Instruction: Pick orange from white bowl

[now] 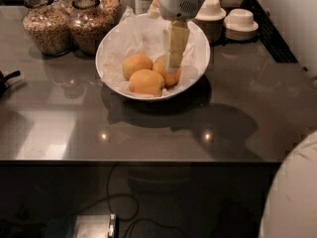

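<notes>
The white bowl (105, 47), wide and lined with crumpled white paper, stands at the back middle of the dark table. Three oranges lie in it: one at the left (136, 64), one at the front (146, 83), and one at the right (162, 67). My gripper (174, 66) hangs down from the white wrist above the bowl. Its tip is at the right-hand orange and covers part of that fruit. I cannot see whether it touches the orange.
Two glass jars of grain (47, 28) (91, 25) stand just left of the bowl. Stacked cream bowls (211, 10) (240, 22) stand at the back right beside a black mat (271, 31). A dark object (5, 81) sits at the left edge. A white robot part (293, 197) fills the lower right corner.
</notes>
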Robot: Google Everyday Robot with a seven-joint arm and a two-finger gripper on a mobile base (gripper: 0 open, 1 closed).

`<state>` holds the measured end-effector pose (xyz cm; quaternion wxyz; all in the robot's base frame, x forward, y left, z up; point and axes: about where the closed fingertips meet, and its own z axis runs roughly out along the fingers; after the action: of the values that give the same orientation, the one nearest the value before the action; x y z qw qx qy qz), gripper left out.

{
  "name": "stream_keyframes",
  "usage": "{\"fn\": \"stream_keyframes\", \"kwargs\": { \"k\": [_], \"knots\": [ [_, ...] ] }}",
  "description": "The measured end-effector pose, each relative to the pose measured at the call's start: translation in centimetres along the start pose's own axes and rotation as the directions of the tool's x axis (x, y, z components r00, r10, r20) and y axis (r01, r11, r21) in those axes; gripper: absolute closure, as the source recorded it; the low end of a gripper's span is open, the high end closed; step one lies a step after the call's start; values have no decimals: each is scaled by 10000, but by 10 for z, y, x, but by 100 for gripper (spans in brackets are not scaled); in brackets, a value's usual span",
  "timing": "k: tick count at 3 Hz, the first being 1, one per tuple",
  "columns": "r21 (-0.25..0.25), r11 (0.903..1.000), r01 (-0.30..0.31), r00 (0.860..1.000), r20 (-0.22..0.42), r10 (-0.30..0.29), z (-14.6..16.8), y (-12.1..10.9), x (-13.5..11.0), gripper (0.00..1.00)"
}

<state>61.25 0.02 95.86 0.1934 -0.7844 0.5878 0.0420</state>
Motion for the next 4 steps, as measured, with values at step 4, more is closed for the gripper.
{"fn": "stream_keyframes", "kwargs": {
  "k": [4],
  "knots": [
    [-425, 9851, -1667, 9859, -197, 1660, 55, -21, 51, 0]
  ]
}}
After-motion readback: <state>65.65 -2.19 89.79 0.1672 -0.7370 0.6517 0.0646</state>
